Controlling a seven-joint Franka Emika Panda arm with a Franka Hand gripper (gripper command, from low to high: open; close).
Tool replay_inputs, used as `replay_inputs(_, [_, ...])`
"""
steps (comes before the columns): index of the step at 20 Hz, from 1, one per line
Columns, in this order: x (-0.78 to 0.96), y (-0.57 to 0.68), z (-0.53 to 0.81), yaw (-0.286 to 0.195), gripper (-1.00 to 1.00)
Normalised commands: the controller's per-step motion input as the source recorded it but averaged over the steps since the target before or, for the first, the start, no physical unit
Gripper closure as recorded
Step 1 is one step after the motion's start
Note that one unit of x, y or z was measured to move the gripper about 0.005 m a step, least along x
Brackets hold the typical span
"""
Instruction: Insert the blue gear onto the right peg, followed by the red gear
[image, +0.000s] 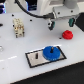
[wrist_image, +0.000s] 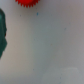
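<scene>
Plate (image: 39, 59), lower centre, white desk (image: 15, 55): holds blue gear (image: 50, 52) seated over right peg; other post bare. Red gear (image: 66, 34) loose, centre right. Claw (image: 59, 23) above, upper right: grip state cannot be told.

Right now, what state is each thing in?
Blue gear: lying flat on the plate, apparently seated on the right peg.
Red gear: loose on the table, untouched.
Other peg: bare.
Gripper: above the table near the red gear, holding nothing visible; jaws unclear.
</scene>
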Motion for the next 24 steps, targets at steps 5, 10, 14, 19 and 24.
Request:
replay_inputs(5, [0.35,0.11,0.01,0.000,-1.00])
replay_inputs(10, [0.19,0.09,0.00,0.000,-1.00])
replay_inputs(14, [0.39,0.06,0.00,0.000,-1.00])
replay_inputs(19, [0.52,0.10,0.00,0.000,-1.00])
replay_inputs(24, [0.42,0.22,0.02,0.000,-1.00])
